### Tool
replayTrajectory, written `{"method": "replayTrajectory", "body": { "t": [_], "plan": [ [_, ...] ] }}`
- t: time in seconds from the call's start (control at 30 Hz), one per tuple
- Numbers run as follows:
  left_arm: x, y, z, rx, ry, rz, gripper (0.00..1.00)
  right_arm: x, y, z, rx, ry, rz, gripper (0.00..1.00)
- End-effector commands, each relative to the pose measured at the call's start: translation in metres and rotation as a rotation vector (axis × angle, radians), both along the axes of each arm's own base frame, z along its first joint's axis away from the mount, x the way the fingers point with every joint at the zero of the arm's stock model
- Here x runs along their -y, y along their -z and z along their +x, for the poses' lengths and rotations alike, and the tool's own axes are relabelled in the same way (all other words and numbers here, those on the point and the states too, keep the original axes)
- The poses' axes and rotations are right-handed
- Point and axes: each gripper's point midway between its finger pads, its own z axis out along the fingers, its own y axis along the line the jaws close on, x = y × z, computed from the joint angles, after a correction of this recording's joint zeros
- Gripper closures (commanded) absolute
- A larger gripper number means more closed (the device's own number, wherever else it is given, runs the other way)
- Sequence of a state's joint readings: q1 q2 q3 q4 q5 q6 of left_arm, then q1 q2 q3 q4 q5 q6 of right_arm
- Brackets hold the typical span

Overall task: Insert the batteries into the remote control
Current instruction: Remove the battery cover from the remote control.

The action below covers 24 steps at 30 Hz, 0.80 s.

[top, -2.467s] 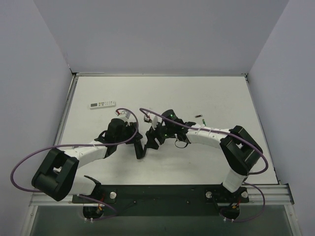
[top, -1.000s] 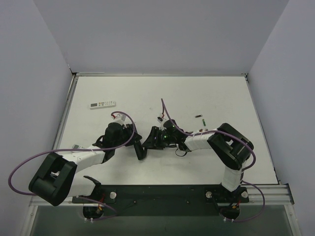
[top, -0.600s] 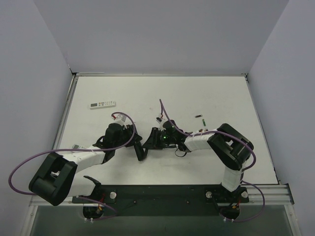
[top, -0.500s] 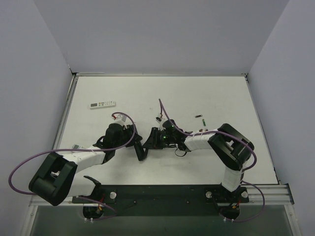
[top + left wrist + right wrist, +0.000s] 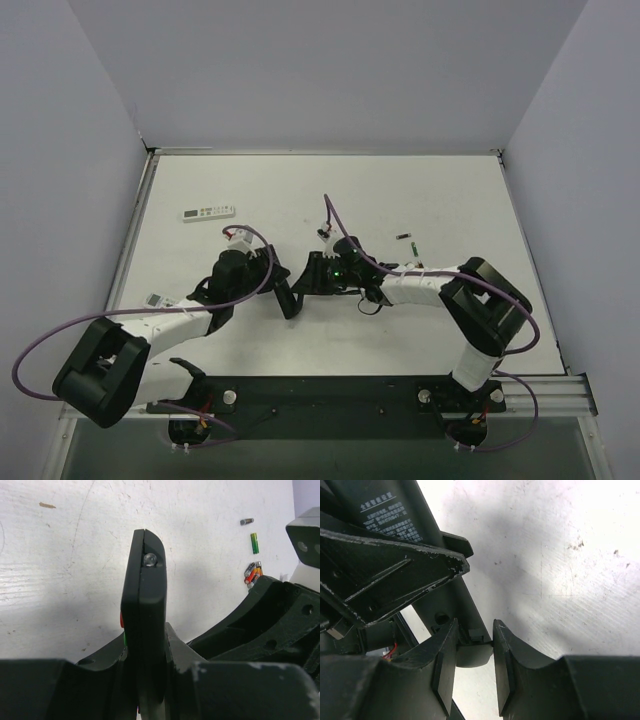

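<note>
The black remote control (image 5: 144, 600) stands on edge, clamped in my left gripper (image 5: 145, 645), its front end with the clear lens pointing away. Seen from above, the remote control (image 5: 290, 300) lies between the two grippers, left gripper (image 5: 276, 288) beside right gripper (image 5: 308, 277). My right gripper (image 5: 475, 626) is shut on the remote's other end (image 5: 475, 647), a finger (image 5: 445, 665) on each side; the labelled back (image 5: 390, 515) runs up to the left. Loose batteries (image 5: 254, 543) lie on the table beyond, also visible as batteries (image 5: 405, 237) from above.
A long white remote (image 5: 208, 212) lies at the back left of the white table (image 5: 440, 190). More cells (image 5: 252, 570) and a dark one (image 5: 246, 522) lie near the right arm's black body (image 5: 280, 610). Purple cables loop over both arms.
My right gripper has closed on the remote's end. Both wrists have turned with the remote between them, and the right elbow has swung to the right.
</note>
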<state>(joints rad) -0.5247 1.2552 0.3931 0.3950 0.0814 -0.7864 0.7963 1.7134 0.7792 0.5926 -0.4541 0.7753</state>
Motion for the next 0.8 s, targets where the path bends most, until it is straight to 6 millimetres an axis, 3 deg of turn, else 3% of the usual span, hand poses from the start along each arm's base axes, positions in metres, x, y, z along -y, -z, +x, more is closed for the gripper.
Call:
{"method": "replayTrajectory", "body": {
  "t": [0.0,0.2,0.37,0.47,0.5,0.57,0.6,0.67,0.7,0.77],
  "plan": [
    [-0.009,0.018,-0.015,-0.083,-0.025,0.050,1.00,-0.017,-0.082,0.029,0.270,0.031,0.193,1.00],
    [-0.016,0.003,-0.007,-0.068,-0.104,0.034,1.00,-0.031,-0.088,0.000,0.414,-0.095,0.146,1.00],
    [-0.023,-0.011,-0.002,-0.031,-0.142,0.041,1.00,-0.025,-0.088,-0.002,0.478,-0.116,0.079,1.00],
    [-0.032,-0.010,-0.007,-0.008,-0.152,0.060,1.00,-0.004,-0.084,0.009,0.476,-0.080,-0.035,1.00],
    [-0.034,-0.012,-0.009,0.006,-0.154,0.054,1.00,0.010,-0.067,0.006,0.443,-0.096,-0.132,1.00],
    [-0.034,-0.029,-0.010,0.087,-0.144,0.015,1.00,0.027,-0.069,0.013,0.439,-0.078,-0.203,1.00],
    [-0.037,-0.026,-0.014,0.102,-0.141,0.015,1.00,0.044,-0.053,0.006,0.391,-0.106,-0.301,1.00],
    [-0.040,-0.045,-0.016,0.192,-0.134,-0.017,1.00,0.060,-0.052,0.011,0.382,-0.103,-0.391,1.00],
    [-0.041,-0.045,-0.020,0.211,-0.125,-0.023,1.00,0.078,-0.038,0.002,0.336,-0.143,-0.490,1.00],
    [-0.043,-0.064,-0.023,0.291,-0.120,-0.065,1.00,0.093,-0.027,0.000,0.293,-0.163,-0.578,1.00]
  ]
}}
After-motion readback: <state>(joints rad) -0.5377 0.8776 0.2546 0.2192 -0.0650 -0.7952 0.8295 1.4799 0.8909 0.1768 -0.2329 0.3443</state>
